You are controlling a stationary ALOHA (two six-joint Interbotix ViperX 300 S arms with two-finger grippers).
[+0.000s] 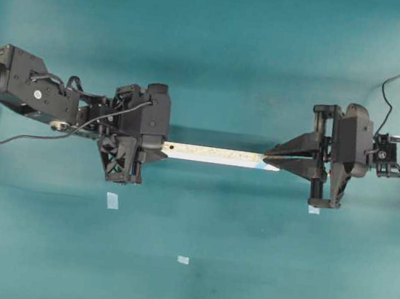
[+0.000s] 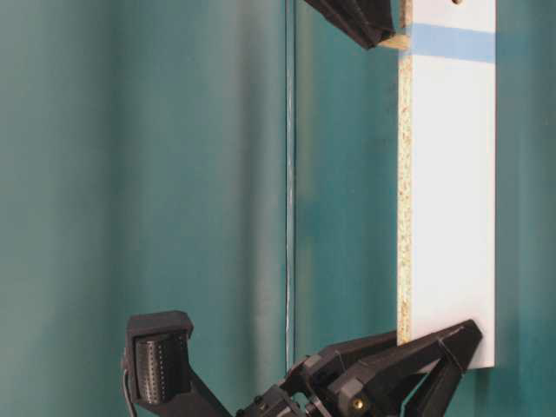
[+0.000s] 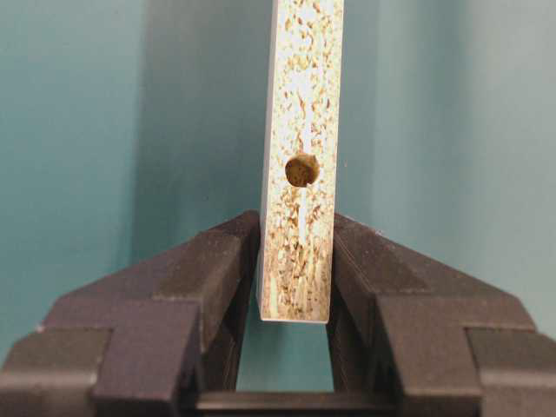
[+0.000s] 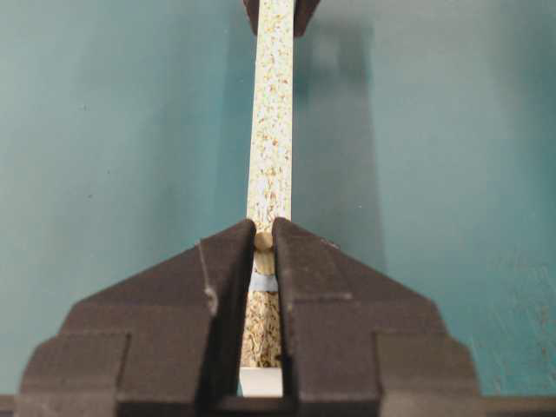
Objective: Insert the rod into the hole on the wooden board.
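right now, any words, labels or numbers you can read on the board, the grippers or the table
None can be read.
wooden board: no print, only speckle and a blue patch.
left gripper and right gripper: plain black, no markings shown.
tape squares on the table: blank.

Wooden board (image 1: 214, 155) spans left pincer (image 1: 158, 146) — right pincer (image 1: 268, 158).

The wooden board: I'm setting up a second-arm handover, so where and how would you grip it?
Probably by the bare middle of the wooden board, claw closing across its two broad white faces from the side. It is held edge-up off the table; the left claw grips one end, and the right claw, shut on the rod, is over the other.
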